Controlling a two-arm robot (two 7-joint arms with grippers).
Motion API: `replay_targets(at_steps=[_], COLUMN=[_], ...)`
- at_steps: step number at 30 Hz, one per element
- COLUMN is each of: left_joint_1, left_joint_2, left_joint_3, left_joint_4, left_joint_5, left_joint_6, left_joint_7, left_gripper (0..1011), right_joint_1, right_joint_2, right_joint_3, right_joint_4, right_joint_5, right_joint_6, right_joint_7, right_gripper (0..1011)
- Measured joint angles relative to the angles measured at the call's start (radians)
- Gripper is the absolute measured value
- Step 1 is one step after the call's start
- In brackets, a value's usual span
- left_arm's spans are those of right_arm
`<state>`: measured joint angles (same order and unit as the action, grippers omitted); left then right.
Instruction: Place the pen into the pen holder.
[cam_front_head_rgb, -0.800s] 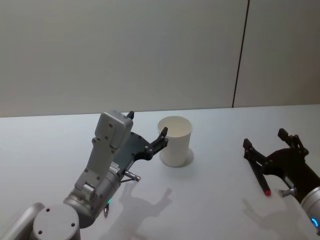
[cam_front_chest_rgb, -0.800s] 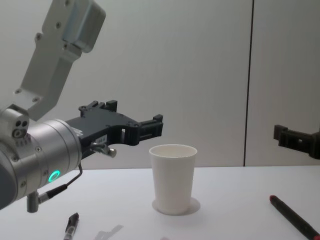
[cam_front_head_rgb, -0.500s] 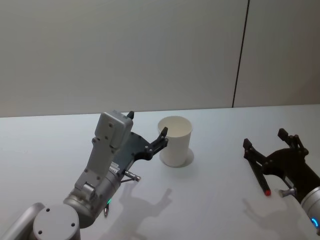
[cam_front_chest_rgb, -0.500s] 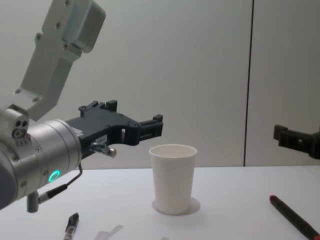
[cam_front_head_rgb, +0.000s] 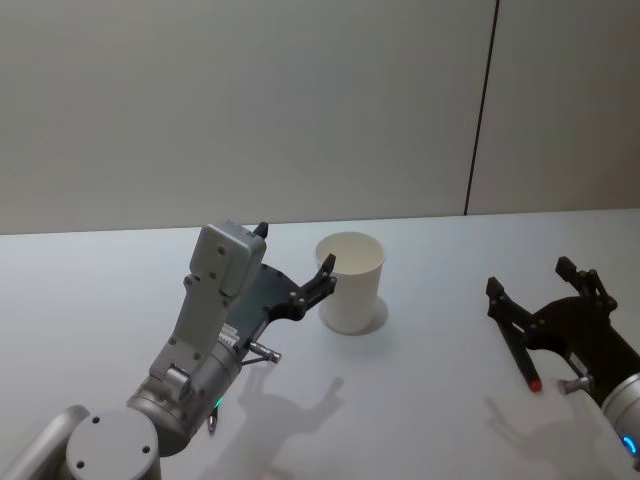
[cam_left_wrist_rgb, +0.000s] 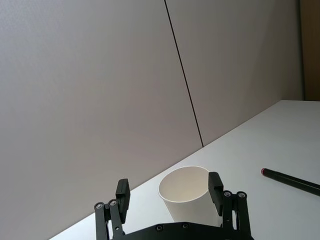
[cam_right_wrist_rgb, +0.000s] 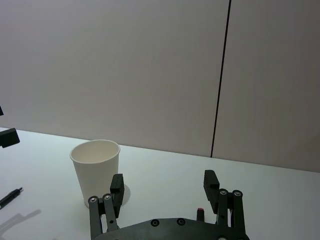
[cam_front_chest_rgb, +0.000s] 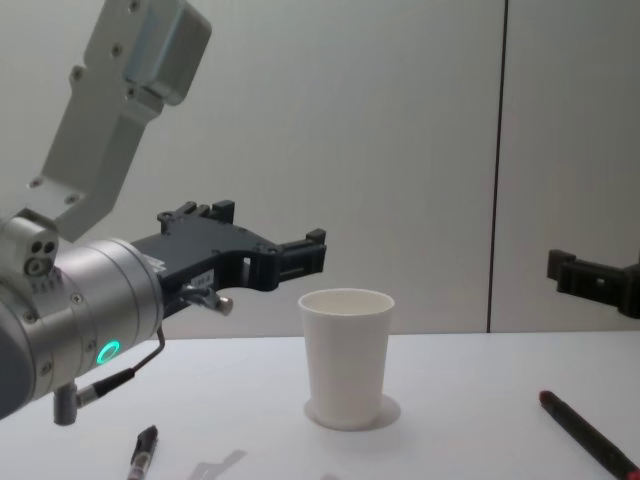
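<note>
The pen holder, a plain white paper cup (cam_front_head_rgb: 350, 283), stands upright in the middle of the white table (cam_front_head_rgb: 420, 400). My left gripper (cam_front_head_rgb: 295, 250) hovers open just left of the cup, above the table, holding nothing; its wrist view has the cup (cam_left_wrist_rgb: 187, 195) between its fingers, farther off. A black pen with a red end (cam_front_head_rgb: 520, 353) lies on the table at the right. My right gripper (cam_front_head_rgb: 530, 278) hangs open over that pen without touching it. A second dark pen (cam_front_chest_rgb: 143, 452) lies at the front left, under my left arm.
A grey wall with a dark vertical seam (cam_front_head_rgb: 481, 110) rises behind the table. Bare tabletop lies between the cup and the red-ended pen (cam_front_chest_rgb: 585, 435).
</note>
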<state>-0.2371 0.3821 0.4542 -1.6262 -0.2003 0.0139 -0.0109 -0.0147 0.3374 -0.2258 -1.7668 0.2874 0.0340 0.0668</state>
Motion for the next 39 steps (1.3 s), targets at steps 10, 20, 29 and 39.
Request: replay_targets(at_steps=[10, 20, 29, 39], left_joint_1=[0.0, 0.0, 0.0, 0.0], left_joint_2=[0.0, 0.0, 0.0, 0.0], left_joint_3=[0.0, 0.0, 0.0, 0.0], left_joint_4=[0.0, 0.0, 0.0, 0.0], left_joint_5=[0.0, 0.0, 0.0, 0.0], left_joint_6=[0.0, 0.0, 0.0, 0.0], left_joint_7=[0.0, 0.0, 0.0, 0.0], left_gripper=[1000, 1000, 1000, 1000], right_joint_1=[0.0, 0.007, 0.03, 0.07], right_joint_2=[0.0, -0.009, -0.026, -0.042], right_joint_3=[0.0, 0.0, 0.005, 0.015], right_joint_4=[0.0, -0.009, -0.022, -0.021], right_joint_5=[0.0, 0.008, 0.042, 0.067], right_joint_6=[0.0, 0.053, 0.183, 0.33], right_joint_7=[0.0, -0.01, -0.044, -0.069], right_gripper=[1001, 1001, 1001, 1001])
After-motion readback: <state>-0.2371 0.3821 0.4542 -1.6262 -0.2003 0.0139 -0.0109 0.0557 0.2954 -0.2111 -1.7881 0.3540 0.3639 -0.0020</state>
